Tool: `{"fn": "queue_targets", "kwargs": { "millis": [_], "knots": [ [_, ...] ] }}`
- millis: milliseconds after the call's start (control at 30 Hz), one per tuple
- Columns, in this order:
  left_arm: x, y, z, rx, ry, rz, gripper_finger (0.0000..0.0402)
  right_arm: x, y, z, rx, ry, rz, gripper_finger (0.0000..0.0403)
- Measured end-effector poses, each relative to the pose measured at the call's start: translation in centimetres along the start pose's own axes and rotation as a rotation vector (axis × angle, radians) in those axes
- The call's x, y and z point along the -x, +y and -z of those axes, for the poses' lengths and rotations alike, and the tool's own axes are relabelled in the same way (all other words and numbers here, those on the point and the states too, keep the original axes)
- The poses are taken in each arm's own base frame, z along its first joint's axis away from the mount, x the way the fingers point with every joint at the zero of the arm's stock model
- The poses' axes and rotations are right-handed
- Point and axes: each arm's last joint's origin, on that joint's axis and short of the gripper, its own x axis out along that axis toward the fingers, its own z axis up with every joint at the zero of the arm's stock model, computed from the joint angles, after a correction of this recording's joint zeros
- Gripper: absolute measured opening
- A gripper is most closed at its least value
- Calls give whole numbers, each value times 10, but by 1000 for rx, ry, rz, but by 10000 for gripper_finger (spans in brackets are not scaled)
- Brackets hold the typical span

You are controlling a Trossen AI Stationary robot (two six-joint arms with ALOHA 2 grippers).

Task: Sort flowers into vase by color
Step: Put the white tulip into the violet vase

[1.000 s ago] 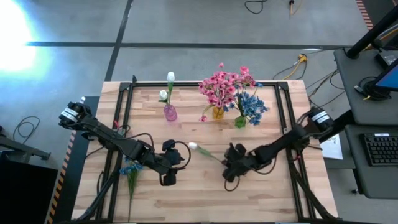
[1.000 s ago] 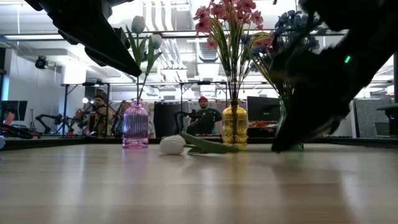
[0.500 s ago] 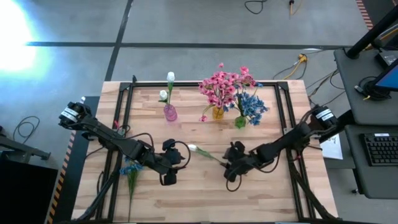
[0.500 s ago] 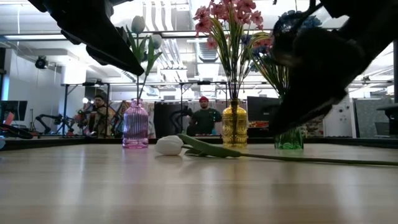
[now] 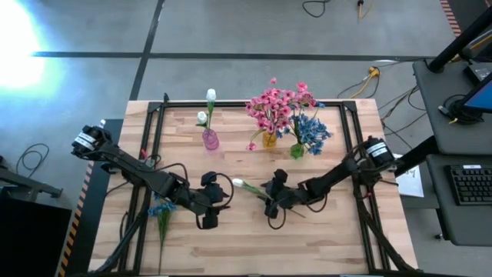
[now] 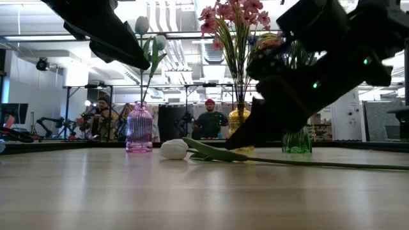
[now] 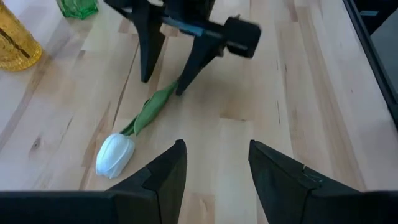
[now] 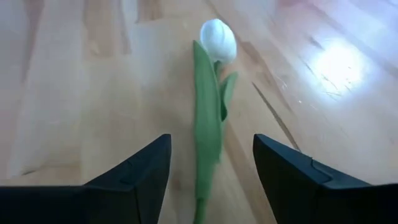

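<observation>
A white flower lies flat on the wooden table, near its middle, with its bud toward the left arm and its green stem running toward the right arm. The right gripper is low over the stem with its fingers spread apart, one on each side of the stem and leaves, gripping nothing (in its own wrist view the stem runs straight up between the two dark fingers to the bud). The left gripper hovers well above the table on the other side of the bud, fingers parted and empty; from its wrist the bud lies to the left of the fingertips, with the right gripper standing over the stem farther off. At the back of the table stand a purple vase holding white buds, a yellow vase with pink flowers, and a green vase with blue flowers. A loose blue flower lies near the table's left edge, in front of the left arm.
</observation>
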Motion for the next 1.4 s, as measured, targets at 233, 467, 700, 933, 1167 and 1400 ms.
{"fn": "queue_targets", "kwargs": {
  "millis": [233, 467, 700, 933, 1167, 1400],
  "knots": [
    [0, 0, -1, -20, -13, 5, 160, -10, -1, 13, -3, 18, 23, 185],
    [1, -3, -8, -41, -78, 27, 160, -11, 0, 14, -13, 14, 20, 114],
    [8, 0, -13, -36, -132, -23, 160, -10, 0, 13, -26, 9, 27, 20],
    [24, 2, -22, -39, -195, -2, 160, 5, 5, -7, -45, -55, -10, 19],
    [35, -4, -27, -78, -264, 32, 160, 45, 17, -41, -2, -225, 30, 19],
    [46, -25, -28, -174, -357, 113, 160, 83, 28, -63, 31, -374, 65, 18]
  ]
}}
